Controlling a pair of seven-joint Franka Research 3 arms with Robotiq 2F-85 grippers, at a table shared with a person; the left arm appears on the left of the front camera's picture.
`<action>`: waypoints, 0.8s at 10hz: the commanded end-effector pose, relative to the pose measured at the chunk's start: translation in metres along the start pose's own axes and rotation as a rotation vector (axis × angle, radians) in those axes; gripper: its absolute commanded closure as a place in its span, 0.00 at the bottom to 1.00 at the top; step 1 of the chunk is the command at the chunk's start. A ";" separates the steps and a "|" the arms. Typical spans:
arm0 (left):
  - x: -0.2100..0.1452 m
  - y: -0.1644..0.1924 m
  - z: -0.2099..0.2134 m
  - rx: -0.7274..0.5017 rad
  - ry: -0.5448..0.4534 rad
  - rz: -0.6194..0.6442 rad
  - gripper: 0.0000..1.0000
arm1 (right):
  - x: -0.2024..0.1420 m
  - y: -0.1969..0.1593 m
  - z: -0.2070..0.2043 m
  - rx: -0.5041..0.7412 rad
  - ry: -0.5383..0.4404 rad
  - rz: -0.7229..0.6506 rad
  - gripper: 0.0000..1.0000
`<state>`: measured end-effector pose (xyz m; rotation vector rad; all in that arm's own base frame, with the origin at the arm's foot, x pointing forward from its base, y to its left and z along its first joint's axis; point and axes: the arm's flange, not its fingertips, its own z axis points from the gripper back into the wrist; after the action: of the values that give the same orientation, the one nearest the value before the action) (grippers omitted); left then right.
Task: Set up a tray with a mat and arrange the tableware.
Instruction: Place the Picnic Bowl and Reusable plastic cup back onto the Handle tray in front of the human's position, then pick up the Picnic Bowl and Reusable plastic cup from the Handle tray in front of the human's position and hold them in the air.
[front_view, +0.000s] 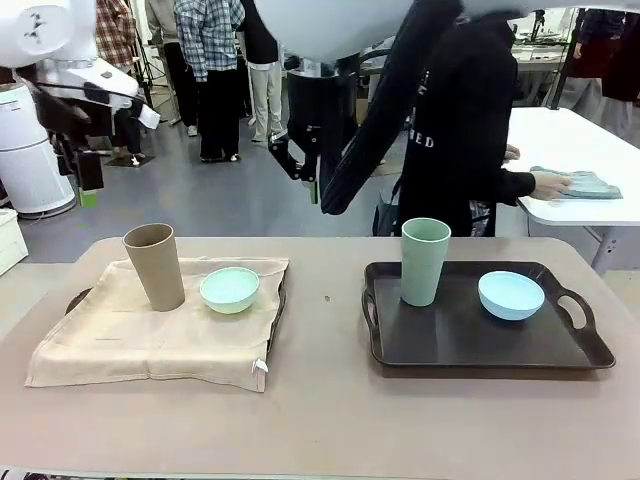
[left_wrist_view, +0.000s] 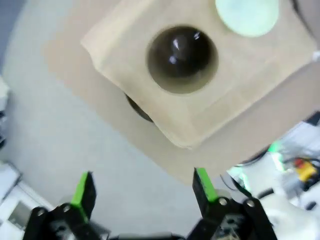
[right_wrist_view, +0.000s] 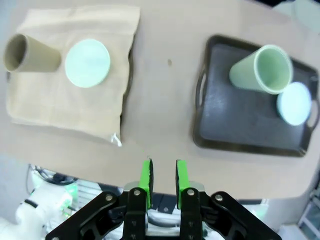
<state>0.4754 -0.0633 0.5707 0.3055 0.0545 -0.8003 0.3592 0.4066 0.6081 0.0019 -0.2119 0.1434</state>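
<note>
Beige mat (front_view: 150, 335) carried tan cup (front_view: 155, 265) and mint bowl (front_view: 229, 289); dark tray (front_view: 470, 340) had no mat. Both empty, the left hand (left_wrist_view: 142, 182) stood apart, the right hand (right_wrist_view: 162, 172) nearly together; a second mat seemed due next.

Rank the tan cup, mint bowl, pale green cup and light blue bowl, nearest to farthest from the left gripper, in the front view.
1. tan cup, left on the mat, closest to the left gripper.
2. mint bowl, beside it on the mat.
3. pale green cup, left on the tray.
4. light blue bowl, right on the tray.
</note>
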 end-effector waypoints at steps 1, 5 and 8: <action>0.001 0.007 0.035 -0.170 -0.145 -0.043 0.00 | -0.019 -0.016 -0.003 -0.002 0.006 -0.036 0.73; 0.000 0.000 0.000 0.000 0.000 0.000 0.00 | 0.000 0.000 0.000 0.000 0.000 0.000 0.73; 0.000 0.000 0.000 0.000 0.000 0.000 0.00 | 0.000 0.000 0.000 0.000 0.000 0.000 0.73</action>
<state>0.4764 -0.0624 0.5720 0.2827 0.0733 -0.8126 0.3571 0.4053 0.6065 -0.0006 -0.2048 0.1364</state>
